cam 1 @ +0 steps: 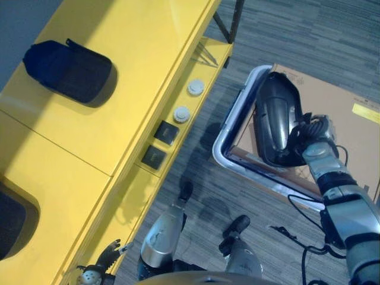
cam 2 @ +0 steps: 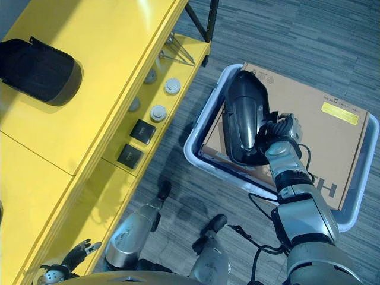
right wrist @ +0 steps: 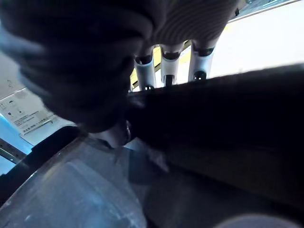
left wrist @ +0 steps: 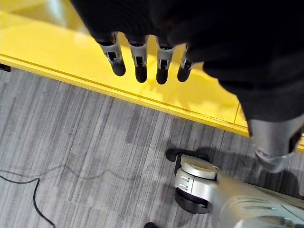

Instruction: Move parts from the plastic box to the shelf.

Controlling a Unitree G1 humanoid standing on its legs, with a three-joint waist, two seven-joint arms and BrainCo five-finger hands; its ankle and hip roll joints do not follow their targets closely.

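A long glossy black part (cam 1: 275, 116) is tilted up over the far left part of the plastic box (cam 1: 227, 129). My right hand (cam 1: 312, 138) is shut on its lower right edge; in the right wrist view the fingers (right wrist: 167, 66) curl over the dark part (right wrist: 223, 123). The yellow shelf (cam 1: 130, 89) runs along the left, and a similar black part (cam 1: 68, 69) lies on its top board. My left hand (cam 1: 110, 254) hangs low beside the shelf's front edge, fingers (left wrist: 139, 63) straight and holding nothing.
A brown cardboard box (cam 1: 347, 122) lies inside the plastic box. On the lower shelf board sit four white round parts (cam 1: 195, 87) and two small black square parts (cam 1: 165, 132). Another dark object (cam 1: 9, 222) shows at the shelf top's left edge. Grey carpet lies between shelf and box.
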